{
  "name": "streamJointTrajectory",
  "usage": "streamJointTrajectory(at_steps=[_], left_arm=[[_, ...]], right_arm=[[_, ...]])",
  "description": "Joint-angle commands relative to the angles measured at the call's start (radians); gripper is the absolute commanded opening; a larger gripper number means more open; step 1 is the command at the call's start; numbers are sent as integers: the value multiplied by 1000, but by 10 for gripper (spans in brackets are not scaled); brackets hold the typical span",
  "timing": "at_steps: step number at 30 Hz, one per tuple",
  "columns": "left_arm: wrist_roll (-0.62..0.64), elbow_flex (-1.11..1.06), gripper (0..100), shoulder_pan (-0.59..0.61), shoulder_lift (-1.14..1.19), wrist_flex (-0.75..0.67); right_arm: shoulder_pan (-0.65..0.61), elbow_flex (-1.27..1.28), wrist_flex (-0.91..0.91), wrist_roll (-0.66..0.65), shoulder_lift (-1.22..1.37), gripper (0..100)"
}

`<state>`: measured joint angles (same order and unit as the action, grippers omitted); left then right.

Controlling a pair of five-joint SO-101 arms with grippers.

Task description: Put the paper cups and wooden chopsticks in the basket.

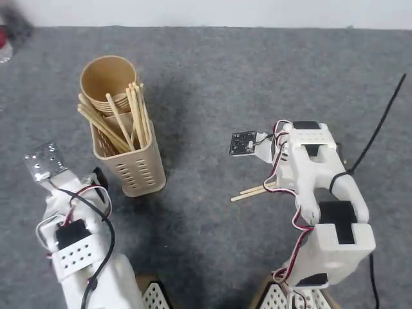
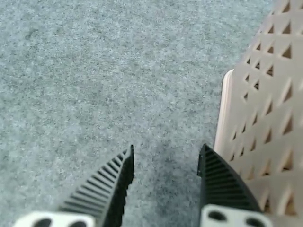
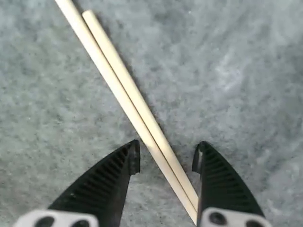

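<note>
A beige perforated basket [image 1: 132, 168] stands on the grey carpet, holding stacked paper cups [image 1: 106, 80] and several wooden chopsticks [image 1: 132, 116]. Two more chopsticks [image 1: 254, 191] lie on the carpet beside the right arm. My right gripper [image 3: 165, 153] is open just above that pair [image 3: 125, 90], which passes between its black fingers [image 3: 215, 184] at a slant. My left gripper [image 2: 165, 158] is open over bare carpet, right beside the basket's wall [image 2: 265, 118], with nothing between its fingers.
The right arm's white body [image 1: 318, 187] and a black cable [image 1: 380, 129] sit at the right. The left arm [image 1: 74, 238] is at the lower left. A red-and-clear object [image 1: 5, 40] lies at the far left edge. Open carpet stretches behind the basket.
</note>
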<state>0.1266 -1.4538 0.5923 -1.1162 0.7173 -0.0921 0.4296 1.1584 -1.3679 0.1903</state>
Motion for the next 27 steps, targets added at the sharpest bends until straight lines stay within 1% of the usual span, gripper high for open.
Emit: streamJointTrajectory(at_steps=[1,3,6,7,9,11,18,20,23,25,27], left_arm=[[-8,4,206,-8,-8,-21],[-8,4,206,-8,-8,-21],[-8,4,206,-8,-8,-21],[-8,4,206,-8,-8,-21],[-8,4,206,-8,-8,-21],[-8,4,206,-8,-8,-21],[-8,4,206,-8,-8,-21],[-8,4,206,-9,-8,-21],[-8,4,206,-11,-8,-21],[-9,2,206,-34,-8,-21],[-9,2,206,-41,-8,-21]], right_arm=[[12,0,-30,-15,12,184],[13,0,-36,-15,18,133],[10,2,-36,-15,21,13],[10,2,-35,-15,21,2],[10,2,-35,-31,21,18],[10,3,-35,-40,21,5],[7,-21,-22,-38,-12,8],[5,-80,67,-37,-90,8],[-18,-201,249,-35,-255,8],[-47,-218,278,-34,-343,8],[-73,-215,271,6,-404,8]])
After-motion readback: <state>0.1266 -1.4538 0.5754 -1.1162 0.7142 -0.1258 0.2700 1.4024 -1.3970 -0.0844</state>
